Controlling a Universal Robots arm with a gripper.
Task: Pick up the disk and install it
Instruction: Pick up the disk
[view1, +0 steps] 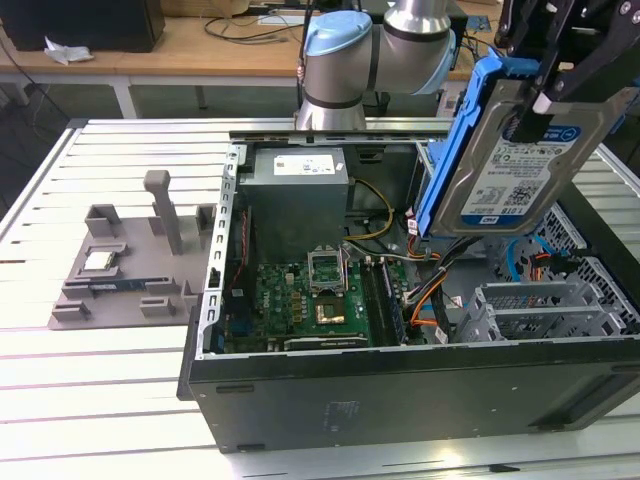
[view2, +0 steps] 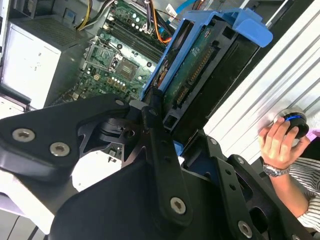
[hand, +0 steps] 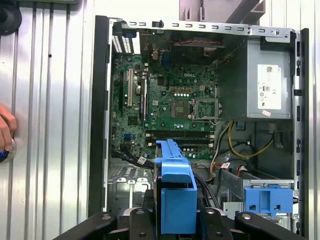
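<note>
The disk (view1: 520, 170) is a silver hard drive with a white-and-blue label in a blue plastic bracket. It hangs tilted in the air over the open computer case (view1: 400, 400), on the exterior view's right. My gripper (view1: 540, 100) is shut on its upper part. In the second wrist view the disk (view2: 197, 60) shows edge-on, its green circuit side facing the camera, with my black fingers (view2: 150, 117) clamped on it. In the first wrist view the disk's blue bracket (hand: 175, 195) sticks out above the case's drive area (hand: 130, 185).
The case holds a motherboard (view1: 300, 300), a grey power supply (view1: 300, 190), loose cables (view1: 420, 300) and a metal drive cage (view1: 540, 310). Another blue bracket (hand: 267, 200) sits in a bay. A grey fixture (view1: 120, 270) lies on the exterior view's left. A person's hand (view2: 280, 140) rests on a round button.
</note>
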